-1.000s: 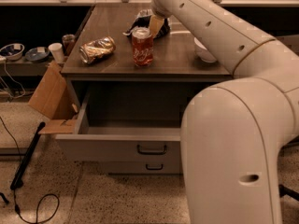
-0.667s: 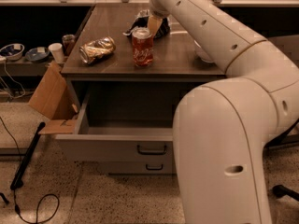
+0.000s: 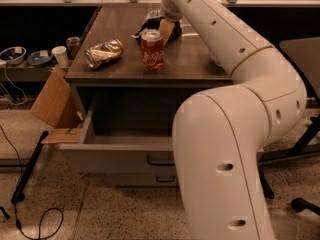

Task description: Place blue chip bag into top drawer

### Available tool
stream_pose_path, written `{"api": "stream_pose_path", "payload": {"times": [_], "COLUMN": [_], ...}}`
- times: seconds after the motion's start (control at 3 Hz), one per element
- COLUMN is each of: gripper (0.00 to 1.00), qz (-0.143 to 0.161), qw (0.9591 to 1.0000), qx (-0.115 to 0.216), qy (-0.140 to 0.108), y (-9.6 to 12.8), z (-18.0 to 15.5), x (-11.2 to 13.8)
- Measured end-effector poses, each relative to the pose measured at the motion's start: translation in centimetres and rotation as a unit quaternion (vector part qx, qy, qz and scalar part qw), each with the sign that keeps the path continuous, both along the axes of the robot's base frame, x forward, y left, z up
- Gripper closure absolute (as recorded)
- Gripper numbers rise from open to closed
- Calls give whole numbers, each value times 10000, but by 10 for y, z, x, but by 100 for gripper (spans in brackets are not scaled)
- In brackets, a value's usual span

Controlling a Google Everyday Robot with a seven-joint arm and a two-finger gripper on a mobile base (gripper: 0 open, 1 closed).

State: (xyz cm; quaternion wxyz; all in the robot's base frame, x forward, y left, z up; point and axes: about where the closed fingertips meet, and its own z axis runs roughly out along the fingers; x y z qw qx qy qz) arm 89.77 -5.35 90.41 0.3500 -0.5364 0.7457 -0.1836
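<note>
The blue chip bag lies crumpled on the far part of the wooden tabletop, just behind the red soda can. My gripper is open above the bag's right side; my white arm arches over the table's right half and hides part of the bag. The top drawer stands pulled out below the tabletop, its grey inside showing nothing in it. Its dark handle is partly hidden by my arm.
A crushed gold can lies on the table's left. The lower drawer's handle shows under the top drawer. An open cardboard box leans against the drawer's left side. A black pole and a cable lie on the floor at left. A chair base stands at right.
My arm's big lower segment has swung to the left in view and covers more of the drawer front. My gripper has stayed above the chip bag; the cans have not moved.
</note>
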Motion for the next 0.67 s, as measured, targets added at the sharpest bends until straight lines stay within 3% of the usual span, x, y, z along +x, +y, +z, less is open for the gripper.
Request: {"api": "stream_pose_path", "payload": {"times": [0.67], "gripper": [1], "qz": [-373], "qw": [9985], "qx": [161], "qy": [365], "y": [-16], "z": [-18], "x": [1]}}
